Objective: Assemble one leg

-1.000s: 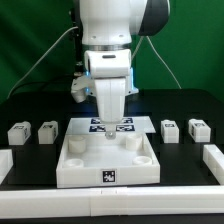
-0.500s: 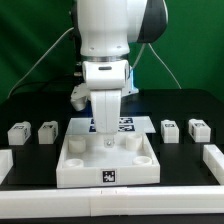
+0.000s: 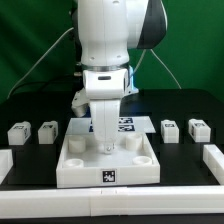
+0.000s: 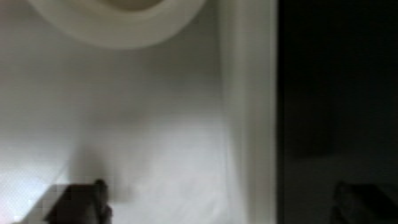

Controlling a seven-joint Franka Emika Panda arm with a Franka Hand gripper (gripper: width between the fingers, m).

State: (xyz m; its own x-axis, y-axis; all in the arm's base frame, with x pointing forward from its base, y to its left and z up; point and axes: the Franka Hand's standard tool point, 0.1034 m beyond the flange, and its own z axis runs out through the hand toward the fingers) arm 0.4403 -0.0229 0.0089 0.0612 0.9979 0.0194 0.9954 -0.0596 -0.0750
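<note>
Several legs, small white tagged blocks, lie on the black table: two at the exterior view's left (image 3: 18,131) (image 3: 47,131) and two at its right (image 3: 170,129) (image 3: 198,128). My gripper (image 3: 104,147) hangs straight down over the back middle of the large white square tabletop (image 3: 108,172), its tips at the tabletop's surface and far from every leg. In the wrist view the gripper (image 4: 222,205) is open and empty. One dark finger (image 4: 80,204) is over the white tabletop (image 4: 160,120), the other over the dark table. A round socket (image 4: 125,18) shows ahead.
The marker board (image 3: 124,125) lies behind the tabletop, partly hidden by the arm. White bars lie at the front left (image 3: 5,160) and front right (image 3: 212,157). Cables run along the green wall behind.
The arm has come down, bringing the gripper from above the tabletop to its surface. The legs and the tabletop have not moved.
</note>
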